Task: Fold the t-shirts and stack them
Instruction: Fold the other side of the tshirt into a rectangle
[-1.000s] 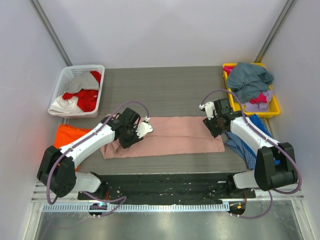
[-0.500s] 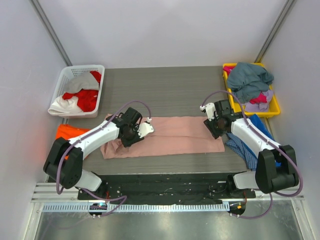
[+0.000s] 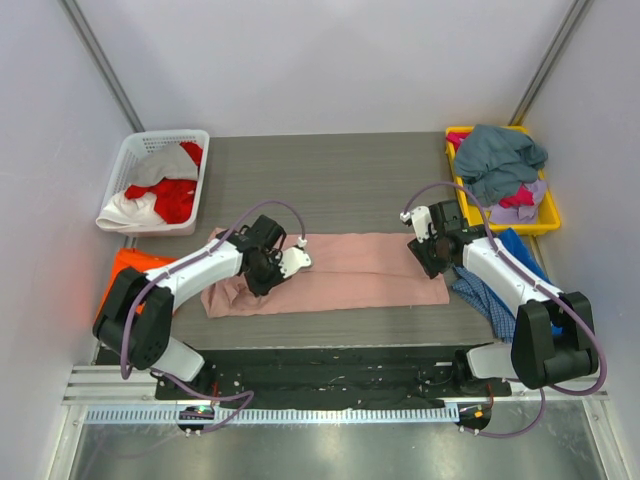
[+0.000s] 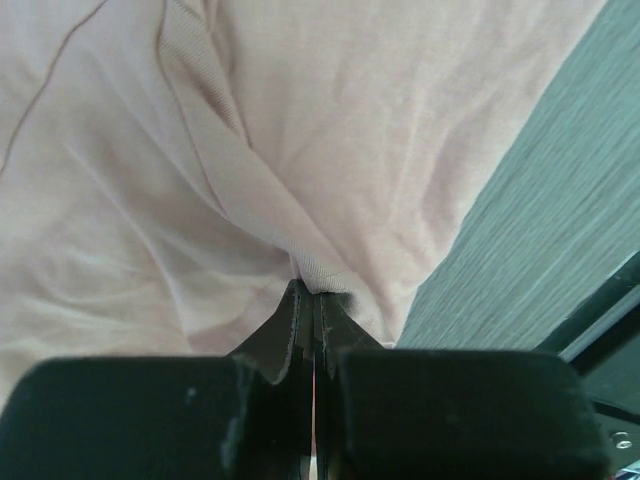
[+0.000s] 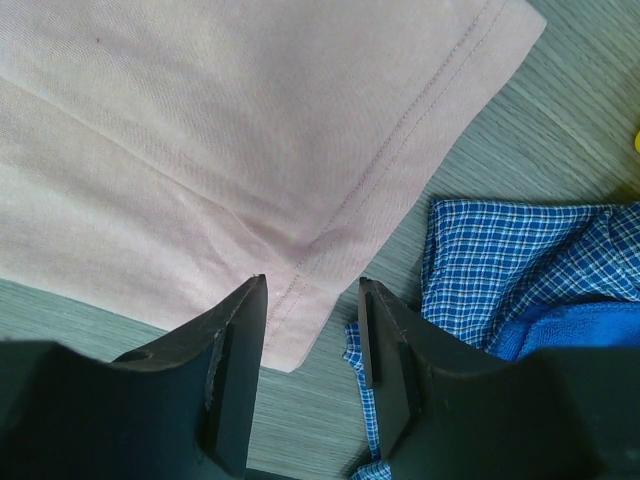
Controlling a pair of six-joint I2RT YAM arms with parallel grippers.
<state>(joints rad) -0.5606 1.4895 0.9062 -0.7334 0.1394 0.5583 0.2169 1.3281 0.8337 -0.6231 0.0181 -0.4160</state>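
Top external view: a pink shirt (image 3: 350, 272) is seen spread flat as a long band across the near half of the table (image 3: 340, 185), its length running from 9 o'clock to 3 o'clock. The left hand (image 3: 262, 272) is set on the shirt's 9 o'clock end and the right hand (image 3: 432, 255) on its 3 o'clock end. In the left wrist view the left hand's jaws are seen pressed together, with a raised ridge of the pink cloth pinched between the tips. A ribbed hem (image 4: 190, 90) runs up from the pinch toward 11 o'clock, and bare table is seen at 3 o'clock. In the right wrist view the right hand's jaws are held apart, with the stitched hem (image 5: 400, 150) near the shirt's corner lying below the gap; whether the tips touch the cloth cannot be told. A blue checked cloth (image 5: 500, 250) is seen just beside that corner at 4 o'clock, with a plain blue shirt (image 5: 590, 335) on it. An orange shirt (image 3: 128, 268) lies at the table's 8 o'clock edge, partly hidden by the left arm (image 3: 190, 280). A white basket (image 3: 130, 150) at 10 o'clock holds a red shirt (image 3: 175, 200) and a white shirt (image 3: 125, 212). A yellow tray (image 3: 548, 218) at 2 o'clock is heaped with a grey-teal shirt (image 3: 500, 160) over other coloured cloth (image 3: 518, 205)
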